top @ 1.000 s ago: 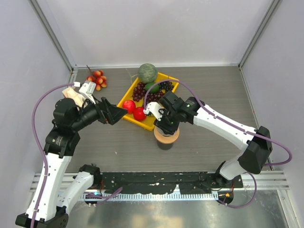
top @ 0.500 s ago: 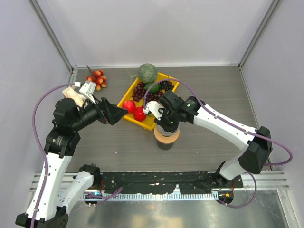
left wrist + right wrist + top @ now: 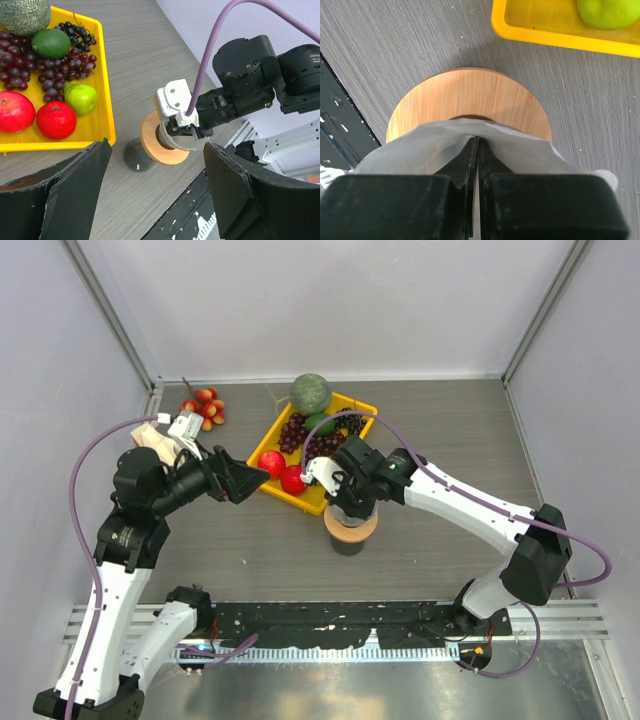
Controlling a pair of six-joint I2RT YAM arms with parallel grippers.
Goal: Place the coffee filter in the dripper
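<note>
Over the last second the right tool (image 3: 476, 150) has brought its jaws fully together, pinching the coffee filter (image 3: 415, 147) above the wooden ring (image 3: 470, 92). In the top view, its arm has also edged slightly leftward.

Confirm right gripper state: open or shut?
Shut: the right gripper has its fingers pressed together, pinching the coffee filter over the wooden ring.

Coffee filter (image 3: 415, 145): one, thin white translucent paper, softly creased. Pinched at its fold between the closed fingers of the right end effector (image 3: 476, 150), over the middle of the wooden ring (image 3: 470, 92). Dripper: cannot be made out.
</note>
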